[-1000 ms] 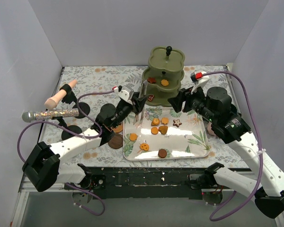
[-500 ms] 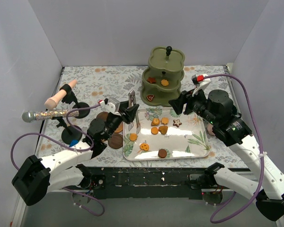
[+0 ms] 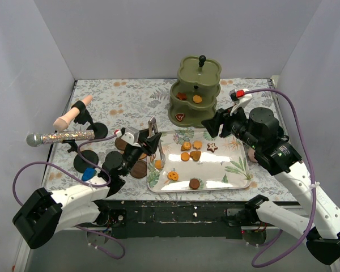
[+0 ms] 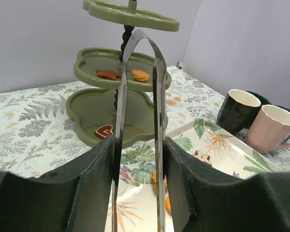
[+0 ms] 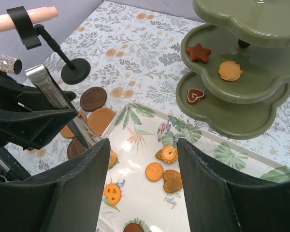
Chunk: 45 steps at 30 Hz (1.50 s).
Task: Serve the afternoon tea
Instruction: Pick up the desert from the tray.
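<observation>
Early stage, call it about a quarter done. Count three biscuits up on the olive stand (image 3: 195,96): star (image 5: 198,52) and round one (image 5: 230,70) on the middle tier, heart (image 5: 194,95) on the bottom tier, top tier bare. Count about eight more biscuits (image 3: 191,151) loose on the leaf-print tray (image 3: 221,170), just in front of the stand. Read left tool (image 3: 149,145) as clamped on the metal tongs (image 5: 43,77), with tips down at the tray's left end beside an orange biscuit (image 5: 111,158); cannot tell whether anything is pinched. Read right tool (image 5: 142,142) as spread wide and empty, hanging over the tray near the stand. See dark green mug (image 4: 237,111) and pink mug (image 4: 275,128) bunched right of the tray, on no coaster; brown coasters (image 3: 139,169) clustered left of the tray on the counter (image 3: 119,96). Judge left to do: remaining biscuits onto tiers, coasters spread out, mugs set on them.
</observation>
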Tool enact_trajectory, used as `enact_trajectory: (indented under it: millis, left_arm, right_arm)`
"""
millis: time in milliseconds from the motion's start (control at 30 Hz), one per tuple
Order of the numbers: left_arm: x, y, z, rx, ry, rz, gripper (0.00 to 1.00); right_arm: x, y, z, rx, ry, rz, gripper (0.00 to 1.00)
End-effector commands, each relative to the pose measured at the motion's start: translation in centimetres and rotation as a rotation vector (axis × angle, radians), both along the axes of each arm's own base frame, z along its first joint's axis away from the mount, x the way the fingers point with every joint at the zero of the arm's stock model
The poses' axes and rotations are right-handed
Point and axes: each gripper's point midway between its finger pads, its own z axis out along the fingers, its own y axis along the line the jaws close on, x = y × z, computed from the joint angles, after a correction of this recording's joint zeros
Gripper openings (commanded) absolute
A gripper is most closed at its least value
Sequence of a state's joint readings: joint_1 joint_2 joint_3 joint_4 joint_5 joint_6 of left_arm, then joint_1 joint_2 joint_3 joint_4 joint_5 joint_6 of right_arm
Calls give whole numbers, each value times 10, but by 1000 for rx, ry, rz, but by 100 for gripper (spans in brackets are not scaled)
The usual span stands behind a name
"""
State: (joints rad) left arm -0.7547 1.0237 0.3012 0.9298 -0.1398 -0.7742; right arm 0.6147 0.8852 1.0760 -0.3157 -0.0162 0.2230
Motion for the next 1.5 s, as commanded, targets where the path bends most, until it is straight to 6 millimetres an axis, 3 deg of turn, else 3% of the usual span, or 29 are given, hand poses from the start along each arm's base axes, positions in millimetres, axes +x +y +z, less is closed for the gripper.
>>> enact_trajectory:
  millis: [0,1467]
  left_arm:
    - [-3,11,13,-57,-53,34,42]
    - [-10,1,-39,44,20,-32,42]
  right_arm:
    - [-2,2,10,34,-15,12,66]
    - [3,15,-5,42,27,45,64]
